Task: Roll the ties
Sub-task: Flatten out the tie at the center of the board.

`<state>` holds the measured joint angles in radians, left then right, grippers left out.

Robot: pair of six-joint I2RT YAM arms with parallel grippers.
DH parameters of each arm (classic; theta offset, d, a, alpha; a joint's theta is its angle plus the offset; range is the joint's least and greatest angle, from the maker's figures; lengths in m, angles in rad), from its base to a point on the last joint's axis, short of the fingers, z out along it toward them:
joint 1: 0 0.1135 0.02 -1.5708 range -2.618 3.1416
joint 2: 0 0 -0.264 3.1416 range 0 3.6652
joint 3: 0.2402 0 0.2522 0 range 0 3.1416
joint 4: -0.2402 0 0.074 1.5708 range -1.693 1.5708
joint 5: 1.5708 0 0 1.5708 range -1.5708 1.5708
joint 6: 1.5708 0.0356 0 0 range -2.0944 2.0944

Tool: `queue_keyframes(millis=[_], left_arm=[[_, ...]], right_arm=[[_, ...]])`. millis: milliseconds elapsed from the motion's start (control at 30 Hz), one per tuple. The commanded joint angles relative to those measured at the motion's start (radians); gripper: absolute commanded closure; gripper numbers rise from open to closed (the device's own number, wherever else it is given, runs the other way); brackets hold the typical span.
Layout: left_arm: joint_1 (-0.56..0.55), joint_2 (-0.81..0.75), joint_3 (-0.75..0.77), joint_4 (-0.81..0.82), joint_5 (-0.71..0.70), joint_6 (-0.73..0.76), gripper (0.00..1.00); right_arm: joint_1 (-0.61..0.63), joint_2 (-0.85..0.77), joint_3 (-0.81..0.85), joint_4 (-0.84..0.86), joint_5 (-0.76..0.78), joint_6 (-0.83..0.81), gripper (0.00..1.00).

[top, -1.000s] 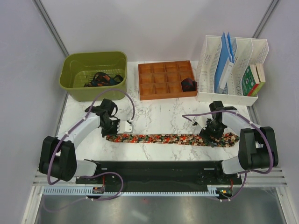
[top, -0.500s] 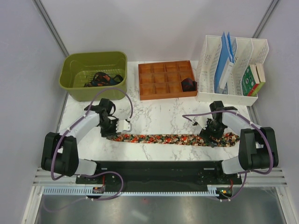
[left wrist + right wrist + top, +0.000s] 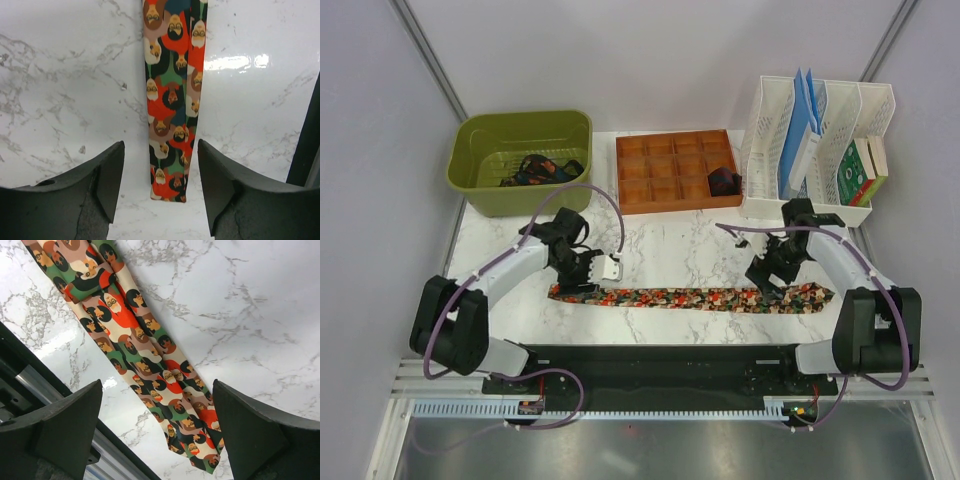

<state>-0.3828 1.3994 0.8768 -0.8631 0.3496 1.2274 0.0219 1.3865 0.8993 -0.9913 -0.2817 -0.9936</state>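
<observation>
Red-green-orange face-patterned tie [image 3: 690,297]

The tie [image 3: 172,100] is matt printed cloth on a glossy, smooth marble-look worktop [image 3: 60,75]. The bin [image 3: 500,200] looks like smooth green plastic, the compartment tray [image 3: 660,168] wood.

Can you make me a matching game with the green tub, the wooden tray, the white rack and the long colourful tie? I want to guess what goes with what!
Things:
1. green tub
2. wooden tray
3. white rack
4. long colourful tie

What fits:
A. holds blue folders
B. holds one small dark roll
C. holds a tangled dark pile
D. lies stretched flat on the marble table

Pairs: 1-C, 2-B, 3-A, 4-D
</observation>
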Motion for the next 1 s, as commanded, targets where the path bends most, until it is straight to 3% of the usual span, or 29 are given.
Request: queue_keyframes(millis=[0,133,367,700,833,967], left_arm=[[-0.044,0.055,-0.001,0.113,0.028,-0.083,0.36],[-0.067,0.081,-0.005,0.124,0.031,-0.08,0.37],[-0.097,0.092,-0.018,0.115,0.025,-0.077,0.53],[-0.111,0.073,-0.084,0.151,-0.003,-0.068,0.54],[-0.114,0.088,-0.081,0.177,-0.023,-0.088,0.71],[-0.111,0.092,-0.085,0.193,-0.05,-0.106,0.82]], right_arm=[[-0.074,-0.004,0.065,-0.09,-0.097,-0.031,0.02],[-0.134,0.012,0.066,-0.11,-0.099,-0.046,0.02],[-0.275,0.081,0.102,-0.164,-0.09,-0.106,0.03],[-0.557,0.259,0.24,-0.325,-0.171,-0.178,0.07],[-0.605,0.281,0.253,-0.333,-0.178,-0.168,0.09],[-0.668,0.305,0.276,-0.337,-0.188,-0.148,0.1]])
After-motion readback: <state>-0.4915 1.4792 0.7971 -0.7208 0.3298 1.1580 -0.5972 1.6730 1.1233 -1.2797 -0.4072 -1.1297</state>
